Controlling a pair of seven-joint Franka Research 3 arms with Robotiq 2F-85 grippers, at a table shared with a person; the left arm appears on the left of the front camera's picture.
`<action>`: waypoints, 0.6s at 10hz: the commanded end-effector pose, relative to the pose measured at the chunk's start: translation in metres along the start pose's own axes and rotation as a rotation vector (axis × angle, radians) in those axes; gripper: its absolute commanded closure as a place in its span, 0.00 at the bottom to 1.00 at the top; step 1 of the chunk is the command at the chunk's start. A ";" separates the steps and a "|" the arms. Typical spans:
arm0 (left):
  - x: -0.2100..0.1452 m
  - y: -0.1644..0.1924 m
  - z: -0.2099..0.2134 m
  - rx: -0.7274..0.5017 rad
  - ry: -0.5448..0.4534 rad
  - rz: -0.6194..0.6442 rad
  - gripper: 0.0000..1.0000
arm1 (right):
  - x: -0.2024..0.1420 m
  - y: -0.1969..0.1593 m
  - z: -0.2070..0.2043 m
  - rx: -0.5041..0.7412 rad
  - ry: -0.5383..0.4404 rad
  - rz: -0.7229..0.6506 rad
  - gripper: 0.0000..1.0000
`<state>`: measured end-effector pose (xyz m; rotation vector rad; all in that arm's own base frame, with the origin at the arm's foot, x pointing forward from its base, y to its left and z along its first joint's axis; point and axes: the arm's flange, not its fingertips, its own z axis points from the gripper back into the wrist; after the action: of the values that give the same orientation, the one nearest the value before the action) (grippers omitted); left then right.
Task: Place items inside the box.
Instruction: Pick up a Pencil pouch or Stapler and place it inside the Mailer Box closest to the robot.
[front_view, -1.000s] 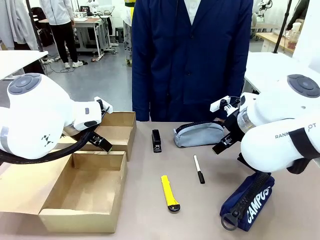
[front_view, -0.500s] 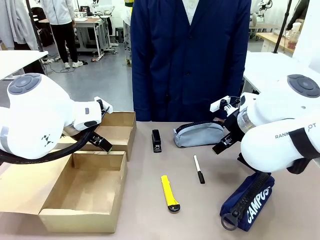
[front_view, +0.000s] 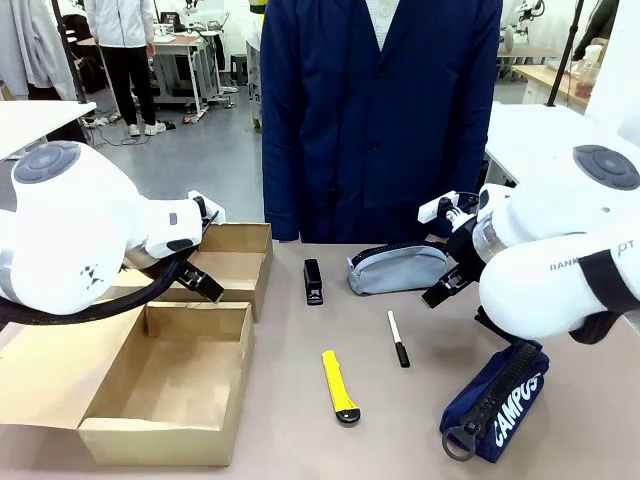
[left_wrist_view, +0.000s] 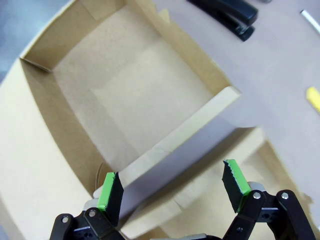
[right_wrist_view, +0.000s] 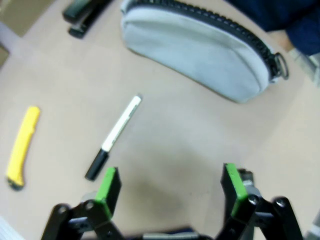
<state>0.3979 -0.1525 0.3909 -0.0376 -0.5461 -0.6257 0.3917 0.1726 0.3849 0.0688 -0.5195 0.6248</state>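
Note:
An open cardboard box (front_view: 160, 438) sits at the table's left, with nothing inside. My left gripper (left_wrist_view: 172, 182) hangs open above the box's (left_wrist_view: 186, 134) inner wall. On the tabletop lie a black stapler (front_view: 313, 282), a grey-blue zip pouch (front_view: 397, 268), a white black-capped marker (front_view: 398, 338), a yellow utility knife (front_view: 339, 385) and a navy pouch lettered "CAMPUS" (front_view: 497, 400). Open and holding nothing, my right gripper (right_wrist_view: 170, 182) hovers over bare table just short of the marker (right_wrist_view: 115, 134) and the grey-blue pouch (right_wrist_view: 200, 47). The knife (right_wrist_view: 22, 147) and the stapler (right_wrist_view: 85, 12) lie farther off.
A person in a dark blue coat (front_view: 380, 120) stands at the far edge, hands out of sight. The box's flaps (front_view: 235, 262) spread to the left. Bare tabletop lies between the box and the knife.
Both arms have shifted very slightly; the left arm's body has edged up and left. The items on the table have not moved.

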 end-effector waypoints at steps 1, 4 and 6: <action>0.003 0.012 0.096 -0.142 -0.016 0.043 0.00 | 0.014 -0.019 0.089 0.039 0.047 -0.206 0.00; -0.044 0.065 0.202 -0.458 -0.025 0.164 0.00 | -0.044 -0.070 0.213 0.276 0.012 -0.474 0.00; -0.108 0.156 0.209 -0.756 -0.133 0.459 0.00 | -0.135 -0.161 0.254 0.492 -0.171 -0.823 0.00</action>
<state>0.2870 0.0217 0.5538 -0.7400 -0.4463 -0.5278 0.2731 -0.0243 0.5699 0.6001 -0.3828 0.1357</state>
